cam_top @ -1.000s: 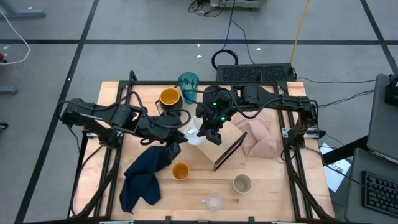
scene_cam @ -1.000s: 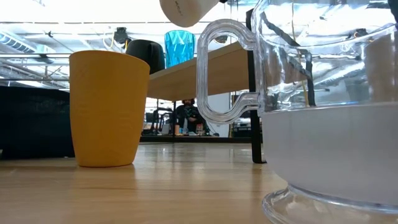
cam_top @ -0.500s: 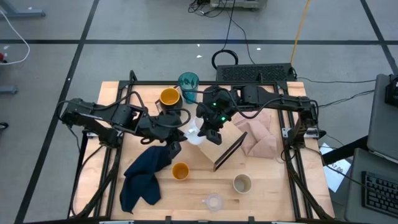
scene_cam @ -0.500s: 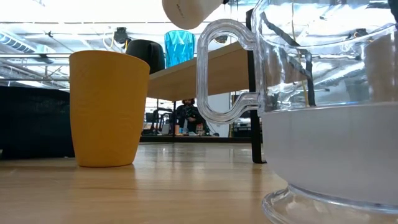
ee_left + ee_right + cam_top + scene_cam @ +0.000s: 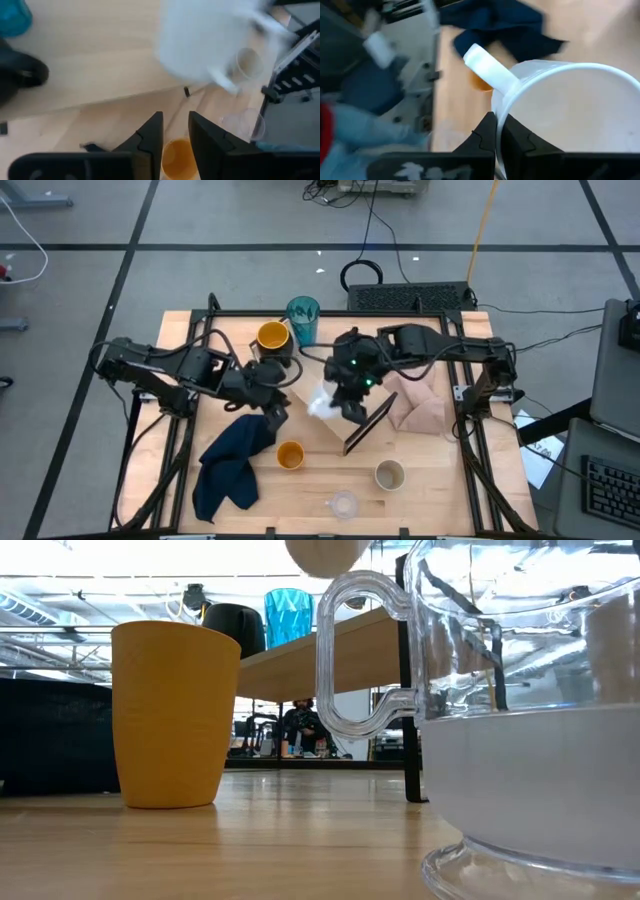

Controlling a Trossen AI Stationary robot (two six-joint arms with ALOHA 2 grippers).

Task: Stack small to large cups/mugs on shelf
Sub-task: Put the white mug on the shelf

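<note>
As you look down on the tabletop [image 5: 230, 510], note the white mug [image 5: 322, 404] held in the air just beside the shelf [image 5: 366, 425], whose long board runs diagonally. Your right tool [image 5: 498, 131] is clenched on the mug's rim, handle outward. Your left tool [image 5: 175, 131] stands slightly parted, grasping nothing, beside the navy cloth [image 5: 230, 463]. Nearby lie the small orange cup [image 5: 290, 454], beige-grey cup [image 5: 389, 474], small clear cup [image 5: 343, 504], yellow-orange mug [image 5: 272, 336], teal tumbler [image 5: 303, 315] and pinkish cloth [image 5: 417, 406].

Bright even overhead light, soft shadows, wrist views motion-blurred, low-view foreground defocused
</note>
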